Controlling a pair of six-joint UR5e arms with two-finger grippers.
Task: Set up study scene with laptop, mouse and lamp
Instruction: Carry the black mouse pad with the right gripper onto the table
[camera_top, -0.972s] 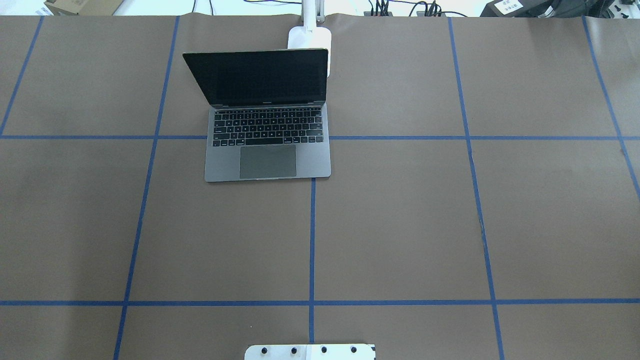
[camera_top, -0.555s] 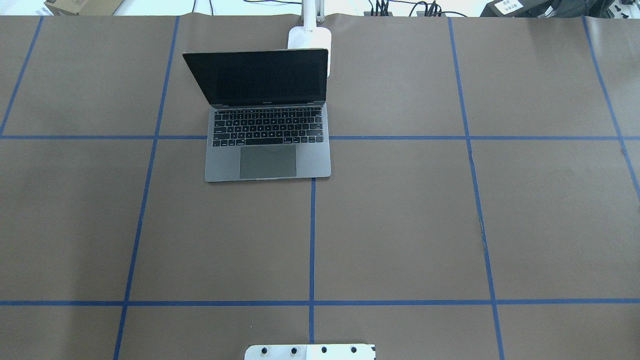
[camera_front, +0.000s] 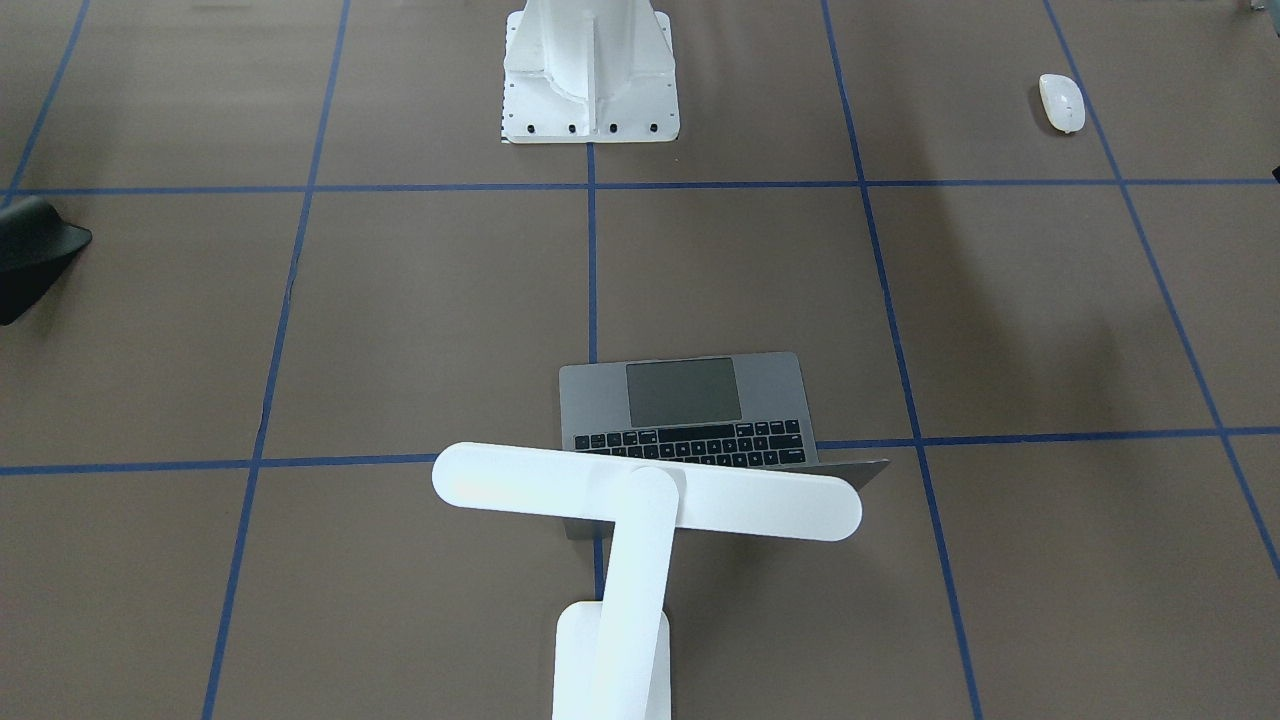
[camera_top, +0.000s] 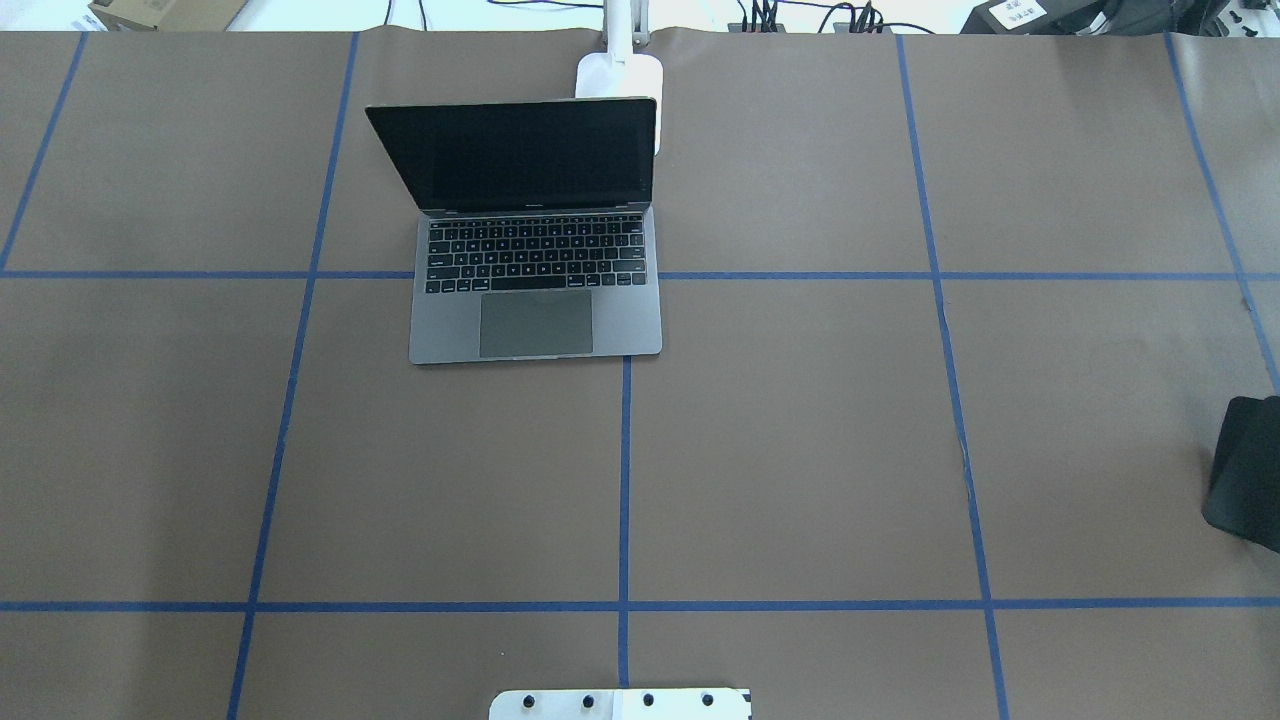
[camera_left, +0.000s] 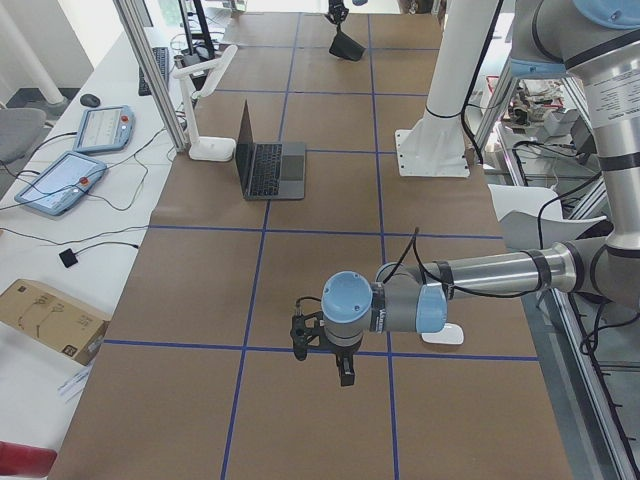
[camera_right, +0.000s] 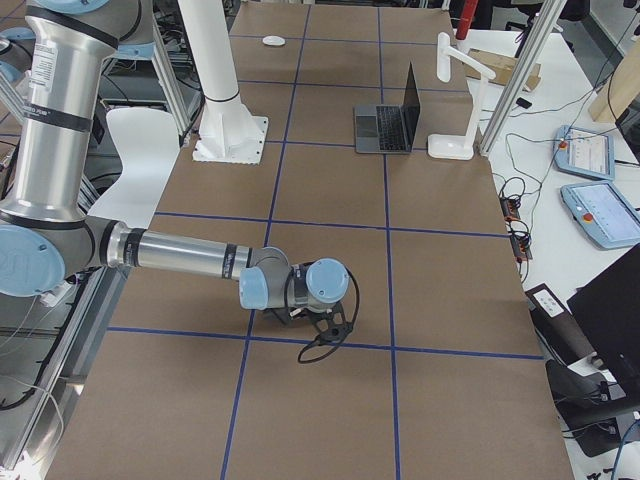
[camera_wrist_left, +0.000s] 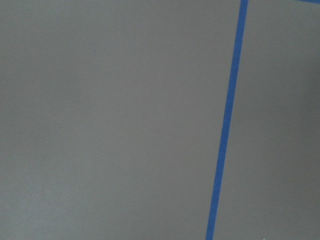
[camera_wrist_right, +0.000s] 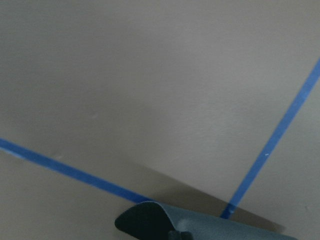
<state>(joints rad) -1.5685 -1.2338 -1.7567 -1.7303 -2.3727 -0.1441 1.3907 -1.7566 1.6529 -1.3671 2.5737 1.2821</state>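
The grey laptop (camera_top: 535, 322) stands open at the table's far middle, screen dark, also in the front view (camera_front: 700, 400). The white lamp (camera_front: 645, 492) rises behind it, its bar head over the lid and its base (camera_top: 618, 72) at the table's far edge. The white mouse (camera_front: 1061, 102) lies near the robot's left side, close under the left forearm (camera_left: 443, 335). My left gripper (camera_left: 340, 368) points down over bare table; it is open. My right gripper (camera_right: 305, 316) hovers low near the right end with a black mat (camera_top: 1245, 470) hanging from its shut fingers.
The white flared pedestal (camera_front: 590, 70) with its bolted plate (camera_top: 620, 703) stands at the robot's side of the table. Blue tape lines grid the brown surface. Control tablets (camera_left: 60, 180), cables and a cardboard box (camera_left: 45, 320) lie on the bench beyond the table's far edge.
The black mat has come into the overhead view at the right edge, where there was bare table before. Laptop and lamp have not moved.
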